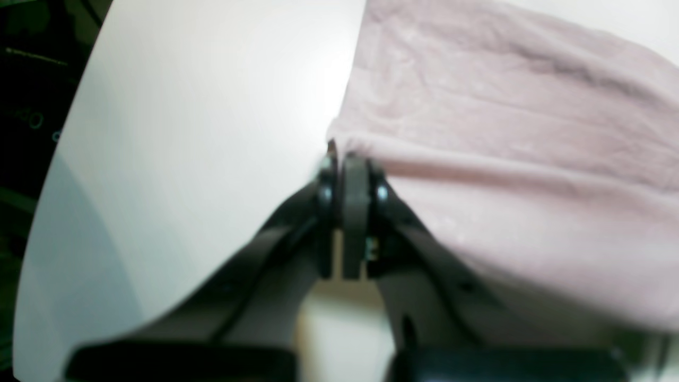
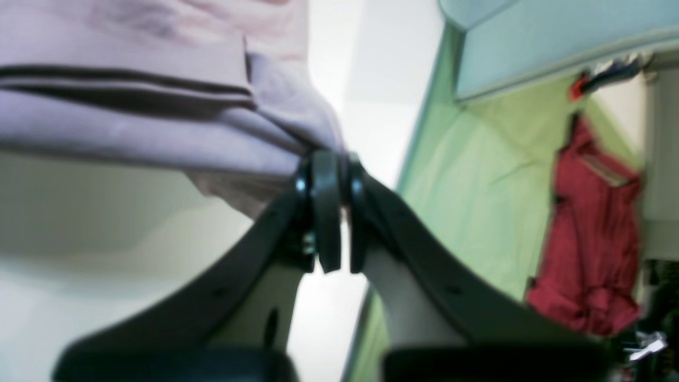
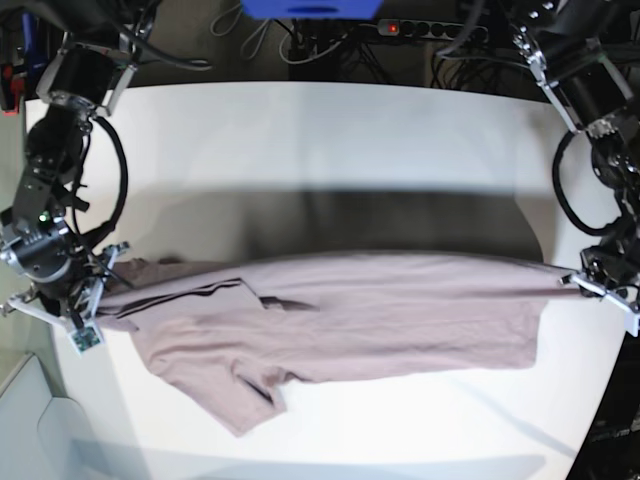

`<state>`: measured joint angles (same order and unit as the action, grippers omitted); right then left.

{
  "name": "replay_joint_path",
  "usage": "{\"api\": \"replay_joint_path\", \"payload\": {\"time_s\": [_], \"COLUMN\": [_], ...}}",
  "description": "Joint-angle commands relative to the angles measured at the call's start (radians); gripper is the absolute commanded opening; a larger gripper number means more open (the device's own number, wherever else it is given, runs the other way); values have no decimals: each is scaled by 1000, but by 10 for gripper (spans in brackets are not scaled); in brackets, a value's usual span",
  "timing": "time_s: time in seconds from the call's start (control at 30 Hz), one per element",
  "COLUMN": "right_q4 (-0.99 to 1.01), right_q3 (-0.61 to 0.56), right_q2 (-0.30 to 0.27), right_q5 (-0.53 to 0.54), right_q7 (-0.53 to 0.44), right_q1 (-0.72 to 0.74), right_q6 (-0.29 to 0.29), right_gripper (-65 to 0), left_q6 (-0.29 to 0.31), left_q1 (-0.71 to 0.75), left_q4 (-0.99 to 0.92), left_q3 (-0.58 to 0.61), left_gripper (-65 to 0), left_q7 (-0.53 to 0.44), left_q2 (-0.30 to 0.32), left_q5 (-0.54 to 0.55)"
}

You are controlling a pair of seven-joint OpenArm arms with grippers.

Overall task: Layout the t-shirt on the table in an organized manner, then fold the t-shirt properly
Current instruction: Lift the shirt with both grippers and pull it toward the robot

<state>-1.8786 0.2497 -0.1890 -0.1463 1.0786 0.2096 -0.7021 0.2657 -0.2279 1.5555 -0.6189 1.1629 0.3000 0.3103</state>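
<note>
The mauve-pink t-shirt [image 3: 340,315] hangs stretched between my two grippers above the white table [image 3: 300,140], its lower part sagging onto the tabletop. My left gripper [image 1: 339,154] is shut on a pinched edge of the t-shirt [image 1: 504,159] at the right of the base view, where the left gripper [image 3: 578,281] holds the cloth taut. My right gripper [image 2: 331,156] is shut on a bunched fold of the t-shirt [image 2: 159,106] at the left of the base view, the right gripper [image 3: 105,268] near a sleeve. A sleeve [image 3: 240,395] droops toward the front.
The table's edge at the right of the base view drops to a dark floor. Beyond the table edge in the right wrist view lie a green floor mat [image 2: 477,185] and a red cloth [image 2: 589,233]. Cables and a power strip [image 3: 430,28] run behind the table.
</note>
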Motion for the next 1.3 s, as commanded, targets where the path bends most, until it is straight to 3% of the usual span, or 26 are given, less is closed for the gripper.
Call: {"api": "replay_joint_path", "payload": {"time_s": [0.0,0.4,0.67,0.77,1.27], "right_q4": [-9,0,-26,-48,-52], "right_q3": [-6,-2,13,73,129], "right_q2": [-11,-7,-4,36,19], "right_q5": [0,-2,-2,-2,-2], "right_q7": [-7,-8,-11,-15,-16], "right_q1": [12,15,-43,-42,-71], "right_q6": [4,4,4,4,4], "right_gripper": [-650,-650,-650,-650,-650], "left_q6": [-4,-4,-4,-4,-3], "left_q1": [-20,0,42,34,38], "left_q4": [15,18,27,27,27], "left_q3": [-5,-9,-11,-19,-63], "left_gripper": [-648,-648,-648,-648,-648], "left_q7": [-21,-21,-21,-21,-19], "left_q2": [26,72,72,72,67], "left_q5": [2,10,10,10,11]}}
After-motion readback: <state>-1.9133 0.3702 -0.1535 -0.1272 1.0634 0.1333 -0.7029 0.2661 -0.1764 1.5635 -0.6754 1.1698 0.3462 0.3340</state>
